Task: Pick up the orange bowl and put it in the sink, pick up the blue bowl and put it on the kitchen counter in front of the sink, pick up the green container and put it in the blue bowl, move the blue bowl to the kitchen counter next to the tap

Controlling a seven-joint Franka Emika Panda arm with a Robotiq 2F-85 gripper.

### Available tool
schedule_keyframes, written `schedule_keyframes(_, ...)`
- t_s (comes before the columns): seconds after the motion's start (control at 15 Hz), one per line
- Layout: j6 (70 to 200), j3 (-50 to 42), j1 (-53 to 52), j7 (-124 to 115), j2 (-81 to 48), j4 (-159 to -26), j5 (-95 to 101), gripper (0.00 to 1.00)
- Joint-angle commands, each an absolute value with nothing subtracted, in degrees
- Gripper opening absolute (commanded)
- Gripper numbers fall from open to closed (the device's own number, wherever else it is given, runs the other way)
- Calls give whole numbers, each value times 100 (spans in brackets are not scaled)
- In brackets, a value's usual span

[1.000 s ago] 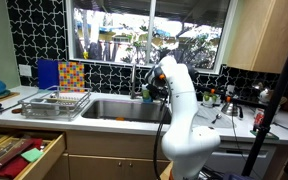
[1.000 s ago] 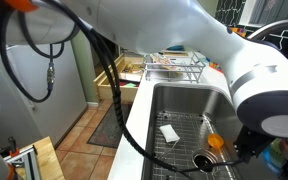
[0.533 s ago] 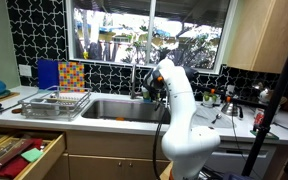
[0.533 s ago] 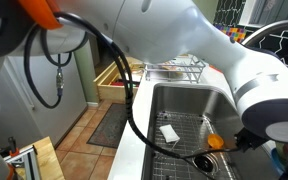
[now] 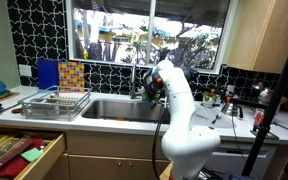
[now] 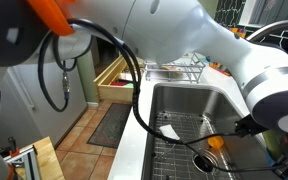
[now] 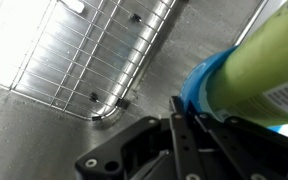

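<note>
The kitchen counter (image 5: 124, 121) is seen as a pale band across the middle of an exterior view, and as a pale strip along the lower centre of the frame in an exterior view (image 6: 139, 140). The sink (image 5: 109, 108) is set into it at the centre of the frame; its steel walls and floor are shown at the lower right in an exterior view (image 6: 179, 110) and fill the left half of the wrist view (image 7: 44, 110). The white arm (image 5: 184, 120) is placed right of centre, bent over the basin, and most of the top of the frame is covered by it in an exterior view (image 6: 164, 30). A wire grid (image 7: 94, 50) is laid on the sink floor, at the upper left of the wrist view. A dish rack (image 5: 56, 100) is set on the counter at the left, and the tap (image 5: 136, 80) is seen just left of the arm's upper end. The gripper (image 7: 178, 125) is shown at the bottom centre of the wrist view, its fingers pressed together and pinching the rim of the blue bowl (image 7: 197, 90), which is held above the sink floor at the right. The green container (image 7: 264, 55) is seen in the bowl, at the upper right. An orange bowl (image 6: 216, 143) is lying on the grid at the lower right.
</note>
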State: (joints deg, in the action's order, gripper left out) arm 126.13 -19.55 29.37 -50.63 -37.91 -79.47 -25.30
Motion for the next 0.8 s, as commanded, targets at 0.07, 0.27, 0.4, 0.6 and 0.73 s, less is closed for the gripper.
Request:
schedule_keyframes(0.07,12043,-1824,3153,-5375,-4101,-7387,-2541,1)
schedule_keyframes(0.27,11968,-1831,3218,-5560,-4257,-7146,-2535,1)
schedule_keyframes(0.4,11938,-1824,3293,-5672,-4378,-6979,-2534,1)
schedule_keyframes(0.6,11841,-1755,3418,-5744,-4523,-6751,-2535,1)
schedule_keyframes(0.73,11735,-1697,3485,-5812,-4602,-6607,-2525,1)
